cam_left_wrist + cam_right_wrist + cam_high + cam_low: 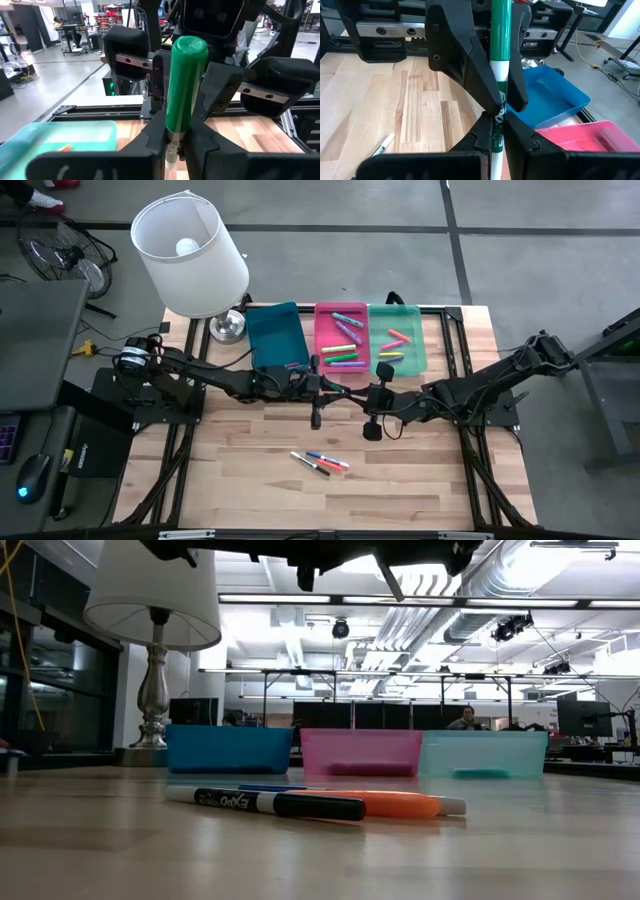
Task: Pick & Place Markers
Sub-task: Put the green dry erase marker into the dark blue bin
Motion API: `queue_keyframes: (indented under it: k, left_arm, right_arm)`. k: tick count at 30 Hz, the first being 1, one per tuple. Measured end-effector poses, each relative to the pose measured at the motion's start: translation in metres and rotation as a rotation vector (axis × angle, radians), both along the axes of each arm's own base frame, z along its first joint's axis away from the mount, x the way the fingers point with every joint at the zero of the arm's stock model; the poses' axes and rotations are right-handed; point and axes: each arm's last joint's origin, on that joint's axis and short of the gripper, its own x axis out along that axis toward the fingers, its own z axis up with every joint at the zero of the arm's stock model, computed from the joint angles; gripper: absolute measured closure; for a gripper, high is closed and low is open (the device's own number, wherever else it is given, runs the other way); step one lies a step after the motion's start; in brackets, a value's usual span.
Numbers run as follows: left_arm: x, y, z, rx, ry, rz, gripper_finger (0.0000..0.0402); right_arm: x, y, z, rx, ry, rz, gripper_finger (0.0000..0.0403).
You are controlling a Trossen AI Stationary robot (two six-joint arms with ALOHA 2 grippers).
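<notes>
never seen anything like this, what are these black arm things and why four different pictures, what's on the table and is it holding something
These are two robot arms at a wooden table, each ending in a two-finger gripper. One picture looks straight down, one looks level across the tabletop, and two come from cameras on the arms' wrists.

Mid-table, the left gripper and right gripper meet, both shut on one green marker, as in a handover.

At the back stand a blue tray, a pink tray and a green tray; the pink and green ones hold markers. A few loose markers lie nearer the front. A lamp stands at the back left corner.
</notes>
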Motion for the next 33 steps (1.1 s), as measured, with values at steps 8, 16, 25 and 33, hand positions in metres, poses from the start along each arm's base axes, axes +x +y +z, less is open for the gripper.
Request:
queue_keyframes:
  k: [8,16,25,33]
  left_arm:
    - [0.000,-0.001,0.000,0.002,0.000,-0.009,0.0369]
    - [0.000,-0.001,0.000,0.004,0.000,-0.012,0.0369]
    - [0.000,-0.001,-0.001,0.006,0.007,-0.014,0.0369]
    - [0.000,0.001,-0.010,0.034,0.100,0.045,0.0369]
  right_arm:
    - [0.000,0.000,0.000,0.002,0.000,0.000,0.0386]
    - [0.000,0.000,0.000,0.012,-0.001,0.001,0.0381]
    - [0.000,0.000,0.001,-0.025,0.009,0.023,0.0286]
    - [-0.020,-0.010,0.004,-0.033,0.072,-0.117,0.0213]
